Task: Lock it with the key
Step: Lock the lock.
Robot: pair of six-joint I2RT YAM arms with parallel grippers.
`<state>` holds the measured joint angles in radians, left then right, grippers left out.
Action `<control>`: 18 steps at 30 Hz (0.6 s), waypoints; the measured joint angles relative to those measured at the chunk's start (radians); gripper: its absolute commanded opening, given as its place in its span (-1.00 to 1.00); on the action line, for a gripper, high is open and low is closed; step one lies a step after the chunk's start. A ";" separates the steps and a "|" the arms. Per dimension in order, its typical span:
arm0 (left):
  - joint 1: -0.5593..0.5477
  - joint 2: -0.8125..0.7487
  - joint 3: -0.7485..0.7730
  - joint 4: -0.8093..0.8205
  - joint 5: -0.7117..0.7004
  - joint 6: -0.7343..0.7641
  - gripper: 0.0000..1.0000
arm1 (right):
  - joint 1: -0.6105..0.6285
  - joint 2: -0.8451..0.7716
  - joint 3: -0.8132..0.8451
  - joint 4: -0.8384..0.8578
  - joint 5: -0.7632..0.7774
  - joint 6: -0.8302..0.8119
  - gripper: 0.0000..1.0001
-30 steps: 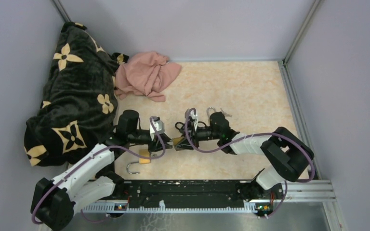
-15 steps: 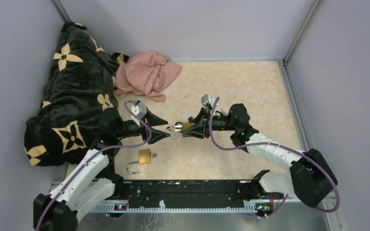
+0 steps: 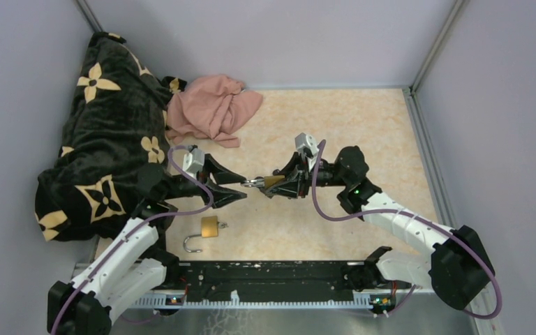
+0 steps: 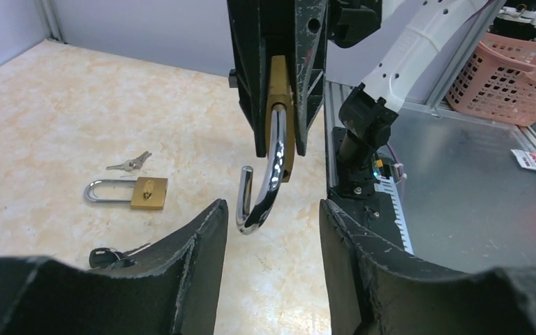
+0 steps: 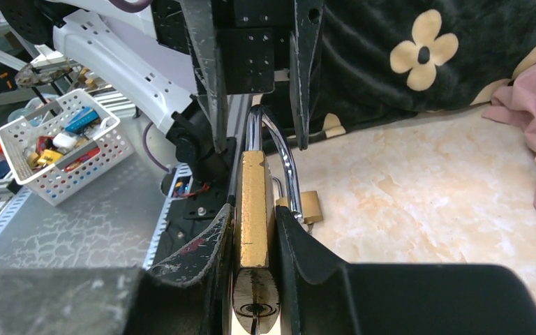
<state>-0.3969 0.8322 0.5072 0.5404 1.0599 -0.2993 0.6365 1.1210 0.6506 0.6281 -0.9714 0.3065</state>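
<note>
Left fingers (image 3: 225, 174) now apart, at padlock (image 3: 273, 181)

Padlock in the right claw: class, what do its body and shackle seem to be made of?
Padlock body: likely brass, with a brushed yellow-gold surface. Shackle: probably chrome- or nickel-plated steel, mirror-bright with sharp reflections.

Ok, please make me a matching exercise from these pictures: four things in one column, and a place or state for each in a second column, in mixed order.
Things
1. right gripper
2. left gripper
3. pink cloth
4. loose padlock

Places or states
A. lies on the table, shackle open
B. open, holding nothing
C. shut on a brass padlock
D. bunched beside the black blanket

Pairs: 1-C, 2-B, 3-D, 4-A
</note>
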 measured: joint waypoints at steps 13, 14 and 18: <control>-0.072 0.051 0.000 0.079 -0.032 -0.019 -1.00 | 0.000 0.000 0.000 -0.011 -0.004 -0.001 -1.00; -0.074 0.053 0.000 0.085 -0.036 -0.020 -1.00 | -0.004 0.000 0.000 -0.011 -0.003 -0.001 -1.00; -0.079 0.062 0.000 0.103 -0.040 -0.023 -1.00 | -0.006 -0.003 0.000 -0.012 0.002 -0.019 -1.00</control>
<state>-0.4759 0.8944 0.5068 0.6434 1.0195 -0.3218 0.6300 1.1179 0.6510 0.6163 -0.9695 0.2874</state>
